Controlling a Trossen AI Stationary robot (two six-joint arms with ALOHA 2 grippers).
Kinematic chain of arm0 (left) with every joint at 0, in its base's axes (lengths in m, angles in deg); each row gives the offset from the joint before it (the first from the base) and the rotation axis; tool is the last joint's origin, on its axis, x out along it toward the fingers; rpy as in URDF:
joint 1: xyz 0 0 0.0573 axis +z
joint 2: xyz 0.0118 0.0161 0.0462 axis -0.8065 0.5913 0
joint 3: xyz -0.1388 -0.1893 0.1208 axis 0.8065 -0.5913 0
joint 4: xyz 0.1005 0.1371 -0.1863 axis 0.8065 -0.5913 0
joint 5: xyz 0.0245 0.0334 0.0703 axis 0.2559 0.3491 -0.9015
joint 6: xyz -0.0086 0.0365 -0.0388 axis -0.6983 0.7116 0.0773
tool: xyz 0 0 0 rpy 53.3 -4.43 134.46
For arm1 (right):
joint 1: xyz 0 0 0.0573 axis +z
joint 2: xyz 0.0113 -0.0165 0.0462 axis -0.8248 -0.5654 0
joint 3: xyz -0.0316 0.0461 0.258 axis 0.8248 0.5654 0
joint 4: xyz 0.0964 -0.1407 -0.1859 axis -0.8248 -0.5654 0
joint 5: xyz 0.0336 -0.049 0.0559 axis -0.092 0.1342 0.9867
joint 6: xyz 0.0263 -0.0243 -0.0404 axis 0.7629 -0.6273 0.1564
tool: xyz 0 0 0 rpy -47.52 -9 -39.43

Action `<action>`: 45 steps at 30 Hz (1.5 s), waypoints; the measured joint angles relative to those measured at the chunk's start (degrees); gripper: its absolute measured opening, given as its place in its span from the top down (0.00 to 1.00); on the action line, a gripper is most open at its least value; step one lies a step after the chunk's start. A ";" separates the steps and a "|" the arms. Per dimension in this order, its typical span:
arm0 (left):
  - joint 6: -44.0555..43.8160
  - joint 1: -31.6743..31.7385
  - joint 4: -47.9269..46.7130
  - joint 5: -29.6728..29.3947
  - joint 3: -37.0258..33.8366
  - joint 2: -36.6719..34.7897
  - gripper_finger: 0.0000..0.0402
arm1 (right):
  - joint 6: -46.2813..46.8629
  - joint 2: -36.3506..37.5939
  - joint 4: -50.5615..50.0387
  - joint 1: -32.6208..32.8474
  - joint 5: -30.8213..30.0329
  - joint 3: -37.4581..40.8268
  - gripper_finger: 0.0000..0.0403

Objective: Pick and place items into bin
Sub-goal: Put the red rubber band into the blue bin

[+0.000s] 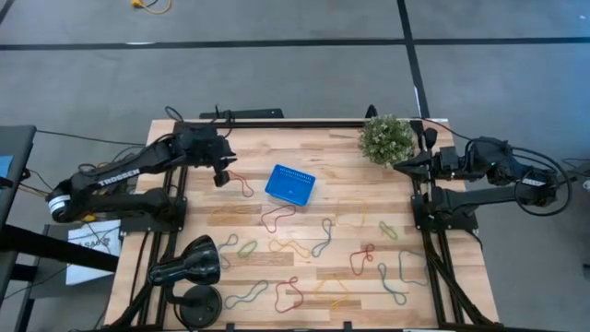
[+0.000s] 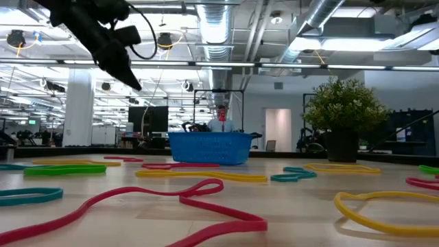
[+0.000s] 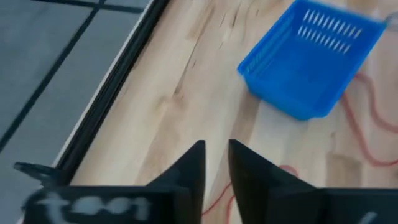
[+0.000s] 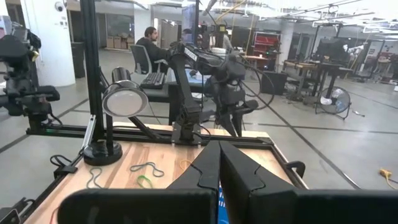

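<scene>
Near the middle of the worktop's far half sits the blue bin (image 1: 290,183), its long axis running roughly left to right, slightly tilted toward the right near corner. Coloured loops (image 1: 322,237) lie scattered flat across the near half. The left gripper (image 1: 221,175) hovers above the worktop just left of the bin, fingers almost pressed together, holding nothing. The right gripper (image 4: 219,171) waits at the right edge beside the potted plant (image 1: 386,138), fingers together.
</scene>
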 joint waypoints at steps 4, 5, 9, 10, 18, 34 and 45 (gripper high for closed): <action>2.71 0.00 -3.89 -0.01 0.02 2.57 0.70 | 0.01 0.00 0.00 0.00 0.00 0.00 1.00; 3.14 0.00 -5.29 -0.01 0.02 3.20 0.68 | 0.01 0.00 0.00 0.00 0.00 0.00 1.00; 3.87 0.00 -9.65 2.17 0.02 5.94 0.64 | 0.03 -0.01 1.49 0.00 0.00 0.01 1.00; 3.87 0.00 -10.20 3.38 0.02 6.88 0.63 | 0.04 -0.02 2.39 0.00 0.00 0.00 1.00; 4.02 0.04 -8.91 4.51 0.02 17.11 0.63 | 2.65 0.00 8.28 0.00 0.02 0.01 1.00; 3.58 0.04 -2.93 2.84 0.21 33.38 0.63 | 2.61 -0.01 9.06 0.00 0.02 0.00 1.00; 4.19 0.01 -2.15 1.88 0.17 33.45 0.66 | 2.61 0.00 8.81 0.00 0.02 0.01 1.00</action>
